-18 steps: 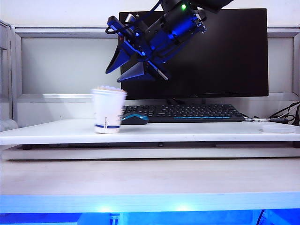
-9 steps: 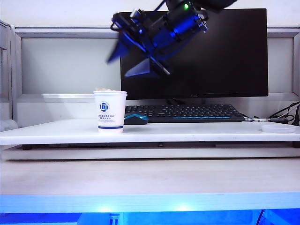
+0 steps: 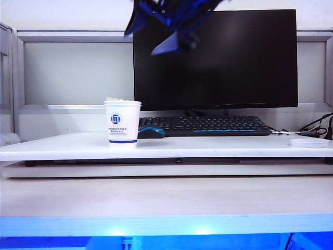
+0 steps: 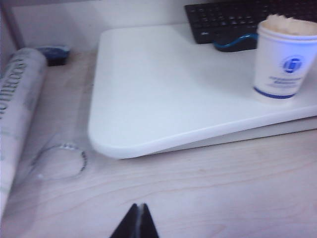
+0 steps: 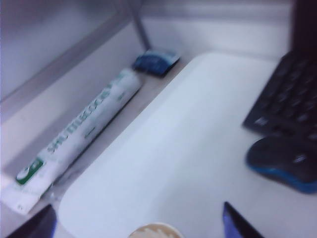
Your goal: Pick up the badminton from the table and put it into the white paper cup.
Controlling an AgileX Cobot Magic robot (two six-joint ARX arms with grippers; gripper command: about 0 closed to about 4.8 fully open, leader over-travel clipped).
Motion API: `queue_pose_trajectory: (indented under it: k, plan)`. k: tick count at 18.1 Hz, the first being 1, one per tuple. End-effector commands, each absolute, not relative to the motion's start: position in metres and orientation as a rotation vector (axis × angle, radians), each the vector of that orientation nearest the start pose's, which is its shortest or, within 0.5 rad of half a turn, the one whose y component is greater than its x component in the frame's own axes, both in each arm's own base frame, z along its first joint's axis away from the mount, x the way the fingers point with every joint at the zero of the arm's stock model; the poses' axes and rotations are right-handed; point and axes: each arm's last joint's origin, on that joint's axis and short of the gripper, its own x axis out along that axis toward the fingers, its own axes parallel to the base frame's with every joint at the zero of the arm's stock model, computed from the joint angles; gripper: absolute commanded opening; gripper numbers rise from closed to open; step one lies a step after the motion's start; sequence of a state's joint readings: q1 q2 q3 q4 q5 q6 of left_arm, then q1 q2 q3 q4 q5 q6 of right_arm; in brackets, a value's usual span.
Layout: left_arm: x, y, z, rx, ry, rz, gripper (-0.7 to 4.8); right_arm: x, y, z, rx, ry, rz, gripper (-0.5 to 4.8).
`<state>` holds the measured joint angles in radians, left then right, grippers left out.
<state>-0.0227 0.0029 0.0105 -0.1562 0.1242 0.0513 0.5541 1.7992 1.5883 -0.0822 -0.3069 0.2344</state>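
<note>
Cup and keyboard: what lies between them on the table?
A black-and-blue mouse lies between the cup and the keyboard; the exterior view shows it close beside the cup.

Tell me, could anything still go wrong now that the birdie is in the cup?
Maybe. The badminton pokes its feathers above the rim of the white paper cup, so a bump could tip it out. The cup is light and stands alone on the table, close to the mouse. The right gripper hangs open high above it, blurred from moving; a swing back down might knock it. The left gripper is shut, low and well away.
</note>
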Motion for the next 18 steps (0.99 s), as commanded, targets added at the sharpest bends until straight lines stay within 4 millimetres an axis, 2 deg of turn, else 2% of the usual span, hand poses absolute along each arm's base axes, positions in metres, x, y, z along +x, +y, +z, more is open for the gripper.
queue_pose_trajectory:
  k: [1,3,6,9,11,14,16,18]
  plan:
    - [0.095,-0.009,0.151,0.027,0.156,-0.254,-0.04,0.349,0.205,0.37,0.176,0.333,0.706,4.2]
    - [0.094,-0.01,0.152,0.023,0.152,-0.31,-0.03,0.34,0.187,0.389,0.134,0.286,0.627,4.2]
    - [0.094,-0.012,0.152,0.019,0.151,-0.36,-0.04,0.315,0.15,0.42,0.111,0.262,0.545,4.19]
    - [0.094,-0.012,0.152,0.019,0.151,-0.364,-0.04,0.288,0.117,0.441,0.114,0.276,0.471,4.17]
    - [0.094,-0.012,0.152,0.019,0.151,-0.364,-0.04,0.269,0.097,0.45,0.095,0.284,0.404,3.91]
    - [0.094,-0.012,0.152,0.019,0.152,-0.362,-0.04,0.237,0.069,0.449,0.069,0.262,0.324,2.38]
    - [0.094,-0.012,0.152,0.019,0.152,-0.361,-0.04,0.208,0.047,0.43,0.08,0.257,0.263,1.42]
    - [0.094,-0.012,0.152,0.027,0.15,-0.359,-0.04,0.18,0.037,0.407,0.088,0.244,0.238,0.04]
